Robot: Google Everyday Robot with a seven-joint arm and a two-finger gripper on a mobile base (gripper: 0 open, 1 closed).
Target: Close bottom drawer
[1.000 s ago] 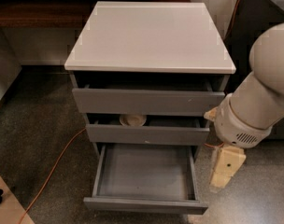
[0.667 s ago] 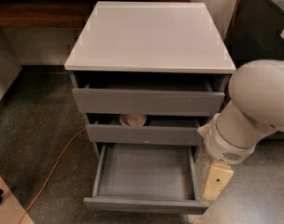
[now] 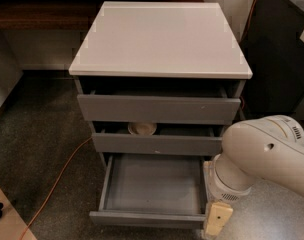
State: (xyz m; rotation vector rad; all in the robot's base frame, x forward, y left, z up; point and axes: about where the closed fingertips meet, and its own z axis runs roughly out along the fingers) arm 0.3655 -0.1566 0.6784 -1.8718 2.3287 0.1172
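The bottom drawer (image 3: 152, 186) is the lowest of three grey handleless drawers in a white-topped cabinet (image 3: 159, 39). It is pulled far out and its grey floor is bare. Its flat front (image 3: 147, 219) runs along the bottom of the view. My gripper (image 3: 214, 223) hangs from the white arm (image 3: 264, 159) at the drawer's front right corner, low in the view, its cream-coloured end partly cut off by the frame edge.
The middle drawer (image 3: 157, 144) is slightly open with a pale round bowl (image 3: 142, 128) inside. The top drawer (image 3: 158, 109) is also slightly open. An orange cable (image 3: 57, 176) lies on the floor at left. A dark cabinet (image 3: 284, 59) stands at right.
My arm and gripper have moved down and left, from beside the drawer's right wall to its front right corner. The drawers have not moved.
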